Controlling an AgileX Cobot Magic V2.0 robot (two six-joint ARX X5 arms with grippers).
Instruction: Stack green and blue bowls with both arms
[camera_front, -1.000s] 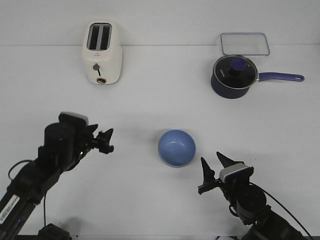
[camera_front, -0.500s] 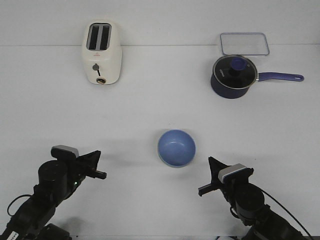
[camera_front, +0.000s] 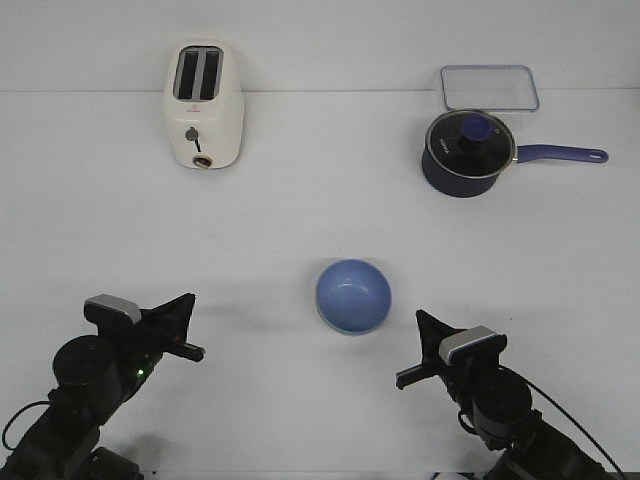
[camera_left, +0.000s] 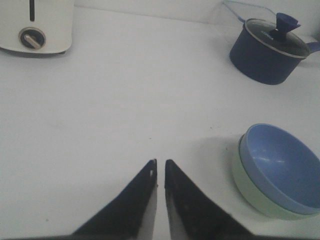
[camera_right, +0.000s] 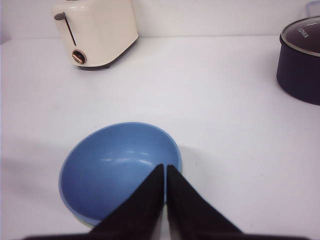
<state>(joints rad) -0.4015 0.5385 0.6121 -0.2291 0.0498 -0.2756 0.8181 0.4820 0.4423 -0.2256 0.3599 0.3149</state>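
The periwinkle blue bowl sits nested inside the pale green bowl at mid-table. The green bowl's wall shows below the blue bowl in the left wrist view. My left gripper is shut and empty, well to the left of the bowls, and in its wrist view it points past them. My right gripper is shut and empty, just to the front right of the bowls. In its wrist view its tips overlap the near rim of the blue bowl.
A cream toaster stands at the back left. A dark blue lidded saucepan with a long handle stands at the back right. A clear rectangular container lies behind it against the wall.
My left arm has drawn back towards the front left and dropped lower. My right gripper's jaws, open a second ago, have shut. The bowls have not moved.
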